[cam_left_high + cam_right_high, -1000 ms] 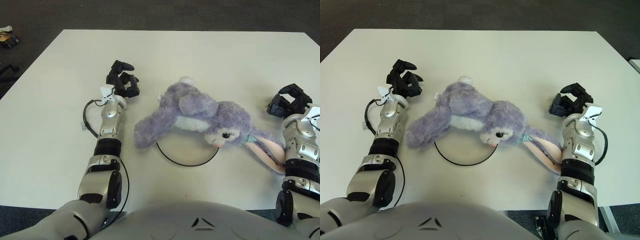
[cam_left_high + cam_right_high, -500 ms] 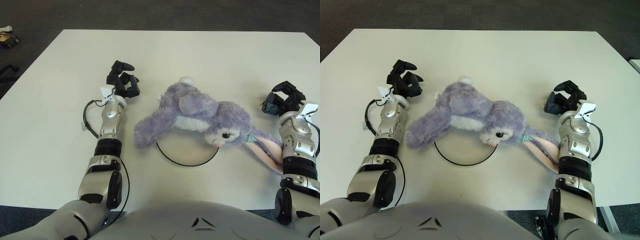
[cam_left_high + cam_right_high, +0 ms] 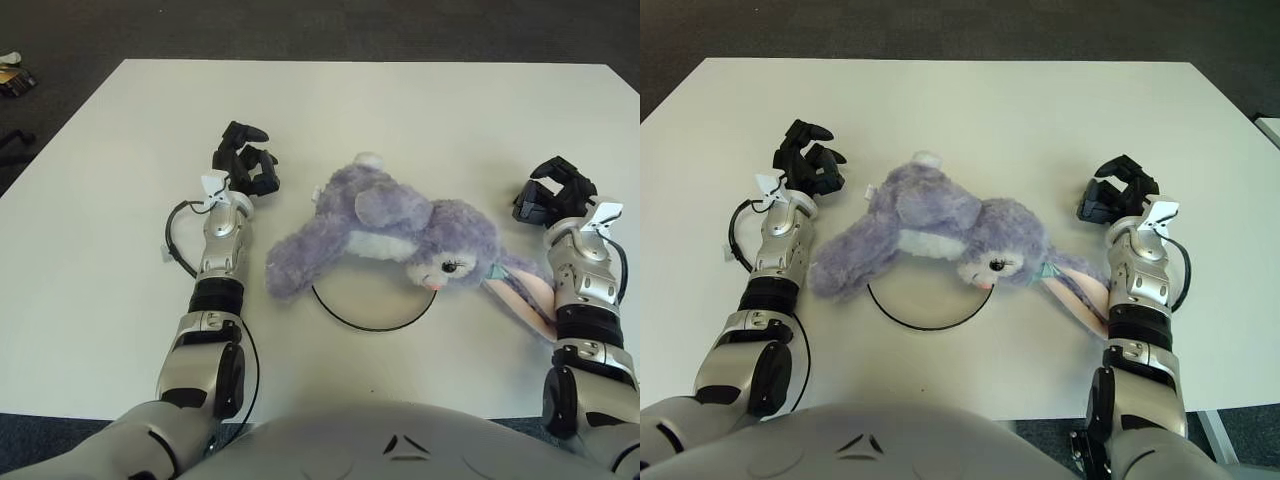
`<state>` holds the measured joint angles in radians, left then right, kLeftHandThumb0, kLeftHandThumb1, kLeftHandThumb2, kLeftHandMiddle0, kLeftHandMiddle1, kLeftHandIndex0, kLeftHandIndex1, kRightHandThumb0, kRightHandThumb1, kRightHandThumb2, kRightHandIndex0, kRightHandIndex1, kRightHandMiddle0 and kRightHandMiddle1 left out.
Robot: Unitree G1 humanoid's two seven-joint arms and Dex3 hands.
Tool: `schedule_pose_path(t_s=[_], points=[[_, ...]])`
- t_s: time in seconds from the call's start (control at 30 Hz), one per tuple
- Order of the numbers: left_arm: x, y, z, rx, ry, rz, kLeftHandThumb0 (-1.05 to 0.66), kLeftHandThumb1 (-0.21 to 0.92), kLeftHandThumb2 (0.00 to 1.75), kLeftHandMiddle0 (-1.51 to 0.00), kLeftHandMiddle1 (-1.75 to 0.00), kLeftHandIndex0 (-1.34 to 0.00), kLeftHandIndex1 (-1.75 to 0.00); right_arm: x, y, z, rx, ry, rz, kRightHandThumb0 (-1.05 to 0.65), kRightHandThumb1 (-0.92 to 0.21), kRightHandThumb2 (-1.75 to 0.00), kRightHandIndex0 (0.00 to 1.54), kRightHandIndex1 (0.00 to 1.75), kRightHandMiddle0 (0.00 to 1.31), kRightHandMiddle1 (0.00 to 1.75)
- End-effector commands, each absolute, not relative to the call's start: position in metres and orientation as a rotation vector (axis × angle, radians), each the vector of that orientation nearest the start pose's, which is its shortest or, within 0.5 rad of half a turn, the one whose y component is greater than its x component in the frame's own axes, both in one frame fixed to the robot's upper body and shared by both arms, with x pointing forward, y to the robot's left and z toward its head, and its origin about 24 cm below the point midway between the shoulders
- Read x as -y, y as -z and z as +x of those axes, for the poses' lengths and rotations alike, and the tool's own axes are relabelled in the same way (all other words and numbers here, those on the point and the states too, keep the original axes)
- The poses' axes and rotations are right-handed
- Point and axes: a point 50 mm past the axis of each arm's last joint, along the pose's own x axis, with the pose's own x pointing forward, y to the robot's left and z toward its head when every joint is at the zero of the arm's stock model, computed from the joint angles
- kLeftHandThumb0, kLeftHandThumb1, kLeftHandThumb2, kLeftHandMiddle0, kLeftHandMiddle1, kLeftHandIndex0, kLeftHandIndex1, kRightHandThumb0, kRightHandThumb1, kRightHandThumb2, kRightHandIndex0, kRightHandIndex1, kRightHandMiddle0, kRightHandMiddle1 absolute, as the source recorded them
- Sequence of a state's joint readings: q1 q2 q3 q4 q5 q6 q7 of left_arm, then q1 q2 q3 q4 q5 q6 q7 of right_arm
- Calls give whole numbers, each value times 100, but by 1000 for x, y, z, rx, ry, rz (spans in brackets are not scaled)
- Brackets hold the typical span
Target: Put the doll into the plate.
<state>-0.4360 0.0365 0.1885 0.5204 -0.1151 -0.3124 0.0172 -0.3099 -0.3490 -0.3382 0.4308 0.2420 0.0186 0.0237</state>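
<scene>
A purple plush rabbit doll (image 3: 400,225) lies on its side across the far half of a white plate with a thin black rim (image 3: 370,326). Its head points right, and one long pink-lined ear (image 3: 520,297) trails off the plate toward my right wrist. My right hand (image 3: 550,190) hovers just right of the doll's head, fingers loosely arched and holding nothing. Left of the doll's tail end is my left hand (image 3: 245,160), idle, fingers relaxed and empty. The doll hides the plate's far rim.
The white table (image 3: 400,100) extends well beyond the doll, with dark carpet past its far edge. A black cable loop (image 3: 172,235) lies beside my left forearm. My right forearm crosses near the doll's ear.
My right hand has moved left and slightly away from me, closing in on the doll's head. The doll's ear has shifted a little to the left. The left hand has stayed put.
</scene>
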Motion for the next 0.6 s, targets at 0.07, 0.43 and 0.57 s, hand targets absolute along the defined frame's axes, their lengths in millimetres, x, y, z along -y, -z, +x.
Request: schedule_pose_path(t_s=[0.07,0.43,0.57], points=[[-173,-71,327,216,-129,-140,-1,21,145,-58,-175,-56,-175,280,-36,291,-164,298,36,-1,10,-175,89,175,79,162],[-173,-71,326,214,-139,-146,-1,21,144,-74,-169,-43,-175,271,-36,294,-162,264,58,-1,11,-175,89,175,79,162],[-172,-71,326,213,-144,-157,-1,21,144,-75,-169,-42,-175,265,-38,296,-154,247,87,-1,10,-175,89,175,79,162]])
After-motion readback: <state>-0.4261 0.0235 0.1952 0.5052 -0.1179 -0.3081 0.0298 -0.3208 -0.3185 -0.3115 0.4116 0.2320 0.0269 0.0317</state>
